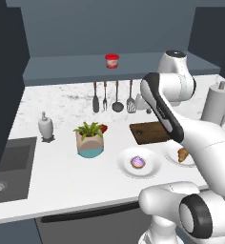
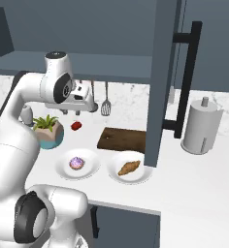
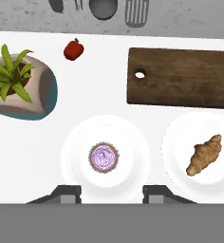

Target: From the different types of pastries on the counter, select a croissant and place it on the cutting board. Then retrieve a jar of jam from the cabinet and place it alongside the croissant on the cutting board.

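Gripper (image 3: 111,192) hangs high over the counter (image 1: 52,167), looking straight down; fingertips (image 3: 69,193) show at the bottom of the hand view w/ nothing between them, jaws wide open, holding nothing. In the right base view the hand (image 2: 82,100) sits up near the hanging utensils (image 2: 106,104).

Directly under the claw: white plate (image 3: 76,159) w/ the round purple-frosted pastry (image 3: 104,157) in its middle. Just beside it to the right, a 2nd white plate (image 3: 180,142) carrying the croissant (image 3: 205,154) (golden-brown, lying on a slant). Croissant not yet on the cutting board (image 3: 180,78), which lies bare just past the croissant's plate, hole end toward the plant.

Further out: potted plant (image 3: 16,85) left of the plates, a small red item (image 3: 73,50) near it (can't tell what it is). Soap bottle (image 1: 46,126) beyond the plant by the sink (image 1: 9,167). Paper towel roll (image 2: 201,126) stands well right of the board.

Jar of jam (image 1: 112,60) upright on the cabinet (image 1: 86,33) shelf, above the utensils, well apart from the claw. Cabinet door (image 2: 165,82) stands open in the right base view.
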You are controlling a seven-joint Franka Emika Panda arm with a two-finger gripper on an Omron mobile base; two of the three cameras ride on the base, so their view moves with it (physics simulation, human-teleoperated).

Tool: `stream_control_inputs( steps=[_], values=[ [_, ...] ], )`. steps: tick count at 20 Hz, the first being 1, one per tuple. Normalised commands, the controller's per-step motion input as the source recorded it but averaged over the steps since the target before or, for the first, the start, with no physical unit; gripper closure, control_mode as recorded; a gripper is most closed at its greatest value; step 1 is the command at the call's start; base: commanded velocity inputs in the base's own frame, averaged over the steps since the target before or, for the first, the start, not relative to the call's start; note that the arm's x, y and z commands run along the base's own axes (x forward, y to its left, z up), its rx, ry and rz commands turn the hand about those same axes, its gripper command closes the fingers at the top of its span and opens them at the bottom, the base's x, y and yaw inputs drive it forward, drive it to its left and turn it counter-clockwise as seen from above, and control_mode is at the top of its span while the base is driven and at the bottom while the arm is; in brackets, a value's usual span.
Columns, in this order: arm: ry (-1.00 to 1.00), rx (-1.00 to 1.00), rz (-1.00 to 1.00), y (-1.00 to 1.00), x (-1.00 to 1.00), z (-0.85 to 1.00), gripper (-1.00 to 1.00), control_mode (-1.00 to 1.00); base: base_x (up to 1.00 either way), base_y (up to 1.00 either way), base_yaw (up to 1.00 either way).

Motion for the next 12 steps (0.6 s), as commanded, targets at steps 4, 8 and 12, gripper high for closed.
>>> stream_control_inputs(
  steps=[4,8,12],
  values=[
    [0.0,0.0,0.0,-0.17,0.0,-0.09,-1.0,-1.0,0.0,0.0,0.0],
    [0.01,0.0,-0.01,-0.74,0.0,-0.14,-1.0,-1.0,0.0,0.0,0.0],
    [0.05,0.03,-0.07,-0.93,0.0,-0.22,-1.0,-1.0,0.0,0.0,0.0]
  ],
)
